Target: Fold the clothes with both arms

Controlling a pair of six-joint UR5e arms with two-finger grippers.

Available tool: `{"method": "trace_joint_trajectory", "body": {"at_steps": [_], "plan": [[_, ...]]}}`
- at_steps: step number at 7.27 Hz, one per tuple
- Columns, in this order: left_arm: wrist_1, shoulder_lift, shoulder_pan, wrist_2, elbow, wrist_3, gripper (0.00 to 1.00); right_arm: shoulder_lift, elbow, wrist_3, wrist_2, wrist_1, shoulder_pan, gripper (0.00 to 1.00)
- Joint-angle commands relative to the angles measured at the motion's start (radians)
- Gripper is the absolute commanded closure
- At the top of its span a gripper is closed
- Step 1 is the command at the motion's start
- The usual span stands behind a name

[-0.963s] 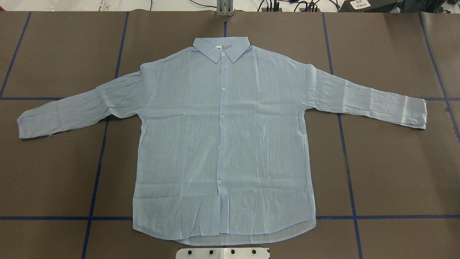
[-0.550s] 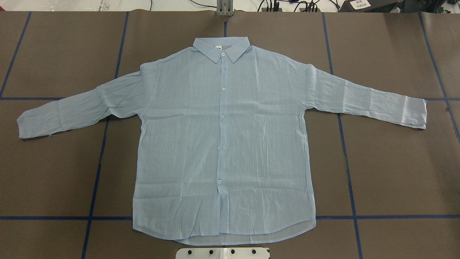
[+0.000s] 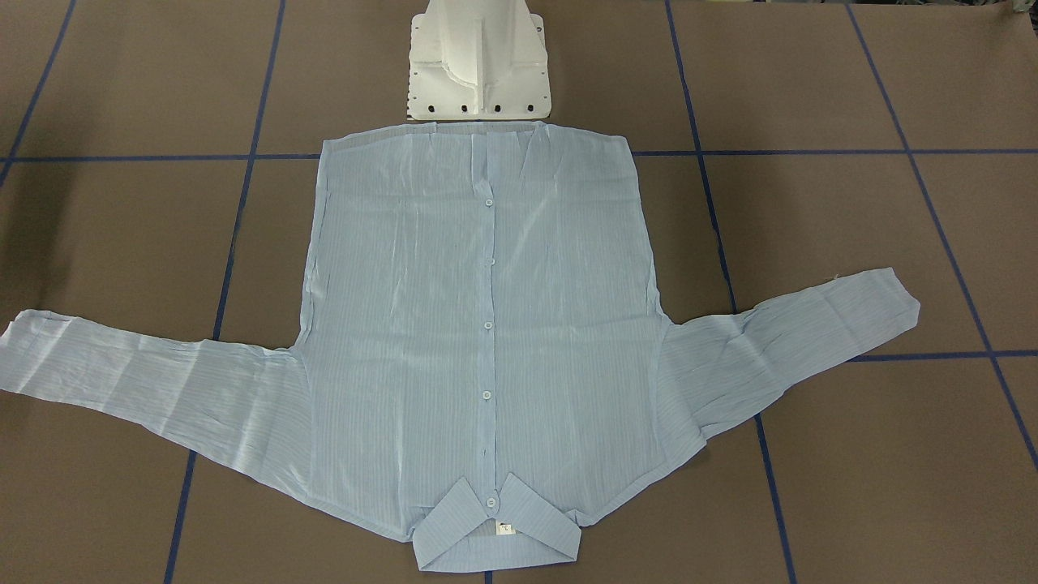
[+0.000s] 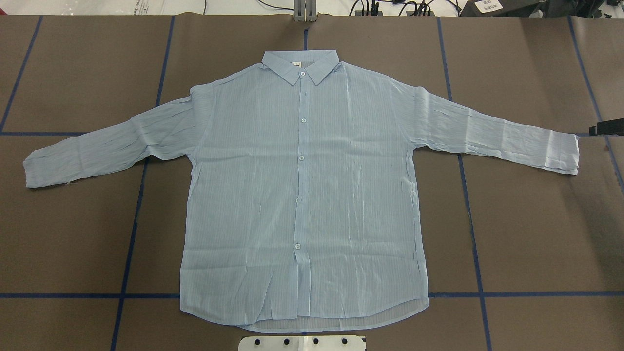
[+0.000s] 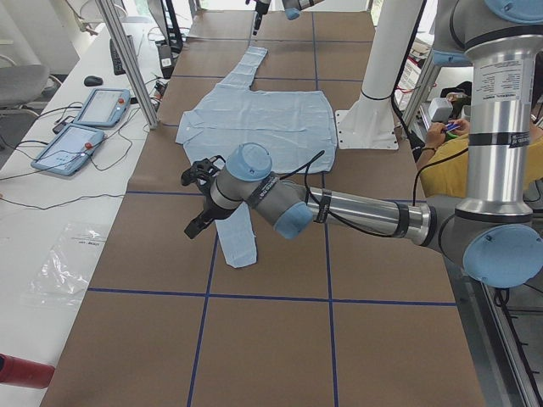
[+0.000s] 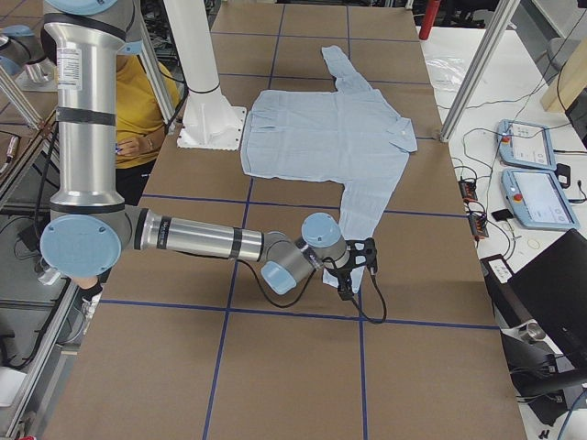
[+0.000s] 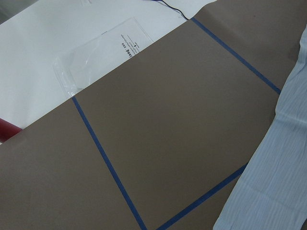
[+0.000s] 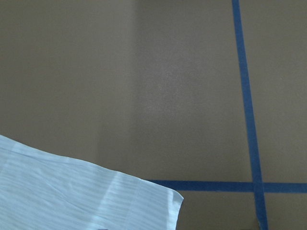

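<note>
Here the shirt [image 4: 302, 195] lies flat, left gripper [image 5: 194, 202] and right gripper [image 6: 362, 268] near its cuffs, their jaws spread wide

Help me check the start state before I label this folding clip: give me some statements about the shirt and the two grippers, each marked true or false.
1. The shirt lies spread flat, front up and buttoned. True.
2. Its collar lies next to the pedestal base. False: the hem lies there, and the collar is at the far end.
3. Both sleeves are folded across the body. False: each stretches out sideways.
4. The left gripper is close to the left sleeve. True.
5. The right gripper is at the collar. False: it is beside the right cuff.
</note>
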Motion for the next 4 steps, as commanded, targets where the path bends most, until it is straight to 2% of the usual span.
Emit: {"method": "trace_joint_trajectory", "body": {"at_steps": [1, 2, 4], "plan": [[0.000, 0.001, 0.000, 0.000, 0.000, 0.000, 0.00, 0.045, -0.077, 0.028, -0.039, 0.031, -0.047, 0.11], [0.000, 0.001, 0.000, 0.000, 0.001, 0.000, 0.00, 0.077, -0.120, 0.027, -0.041, 0.042, -0.056, 0.12], [0.000, 0.001, 0.000, 0.000, 0.000, 0.000, 0.00, 0.092, -0.142, 0.027, -0.049, 0.041, -0.068, 0.15]]}}
